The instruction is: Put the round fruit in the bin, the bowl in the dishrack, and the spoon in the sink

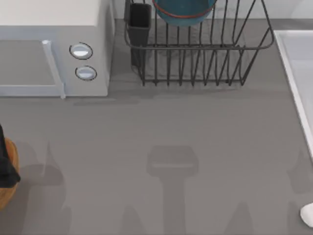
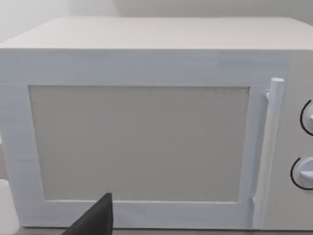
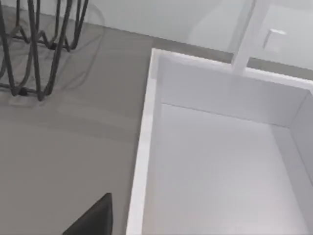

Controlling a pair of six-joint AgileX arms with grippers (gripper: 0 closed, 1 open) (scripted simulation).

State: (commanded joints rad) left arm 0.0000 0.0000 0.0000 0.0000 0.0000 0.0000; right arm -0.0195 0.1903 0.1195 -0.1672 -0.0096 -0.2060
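Blue bowl (image 1: 184, 12) already sits in the rack (image 1: 205, 58); white spoon (image 1: 308, 214) lies at the counter's (image 1: 161, 127) right edge just beside the sink (image 1: 299, 63), so a careless grasp could knock it off; I cannot tell either end effector's state.

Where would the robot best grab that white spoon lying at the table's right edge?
Probably from straight above, fingers closing across the spoon sideways. It lies flat on the table, just below the sink, and just its rounded white end is in sight, so which part is narrowest cannot be judged.
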